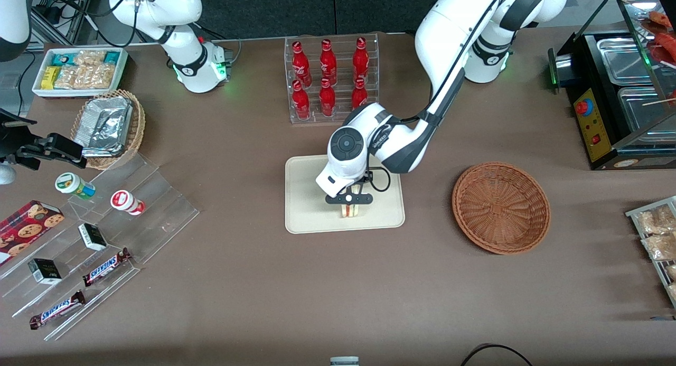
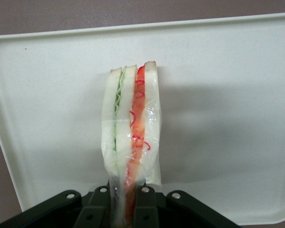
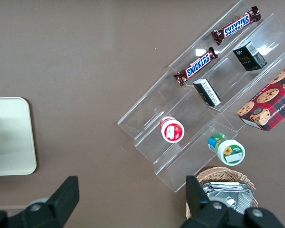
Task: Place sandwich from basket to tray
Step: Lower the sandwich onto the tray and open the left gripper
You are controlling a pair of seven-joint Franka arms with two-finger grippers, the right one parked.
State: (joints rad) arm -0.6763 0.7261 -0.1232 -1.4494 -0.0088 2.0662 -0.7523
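Sandwich (image 1: pixel 349 211) clamped upright in tool (image 1: pixel 349 199), over tray (image 1: pixel 306 218), arm bent down.

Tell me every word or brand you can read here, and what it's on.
"SNICKERS": on both chocolate bars on the clear stand.
Red bottles: white script, too small to read.
Cookie box, black boxes, cups: print unreadable.
Gripper, holding the sandwich over the tray: no text.

Gripper (image 1: pixel 349 207) over the tray (image 1: pixel 306 218); bare table toward the basket (image 1: pixel 500 207), bottle rack (image 1: pixel 331 78) farther back
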